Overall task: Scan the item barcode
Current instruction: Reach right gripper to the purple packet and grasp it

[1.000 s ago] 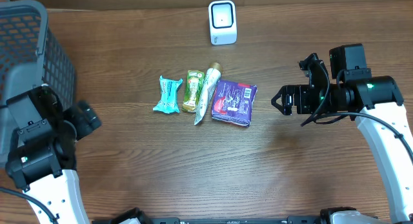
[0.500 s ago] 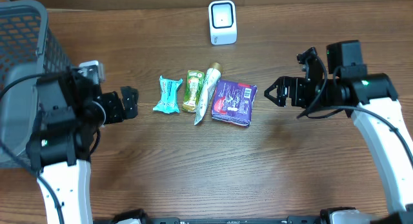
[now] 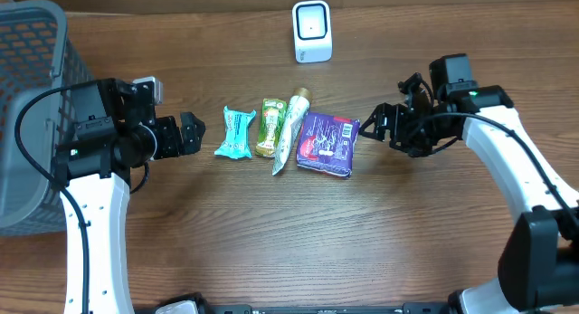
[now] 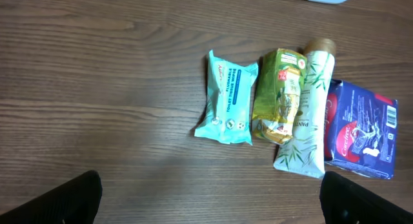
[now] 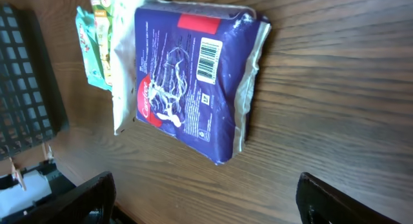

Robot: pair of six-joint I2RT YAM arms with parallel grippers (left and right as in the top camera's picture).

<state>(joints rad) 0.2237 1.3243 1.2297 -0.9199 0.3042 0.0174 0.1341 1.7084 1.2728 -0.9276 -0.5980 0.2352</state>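
Several items lie in a row mid-table: a teal wipes packet (image 3: 236, 133), a green packet (image 3: 269, 127), a white tube (image 3: 290, 131) and a purple package (image 3: 328, 144). The purple package (image 5: 187, 82) shows a white barcode label (image 5: 208, 59) on its upper face. A white scanner (image 3: 312, 31) stands at the back of the table. My right gripper (image 3: 375, 126) is open just right of the purple package, apart from it. My left gripper (image 3: 188, 133) is open just left of the teal packet (image 4: 227, 98), nothing between its fingers.
A dark grey mesh basket (image 3: 36, 106) stands at the left edge behind my left arm. Bare wooden tabletop (image 3: 298, 242) stretches in front of the row of items.
My left arm has swung in from the left edge toward the teal packet. My right gripper has moved left, close to the purple package, its jaws narrowing slightly.
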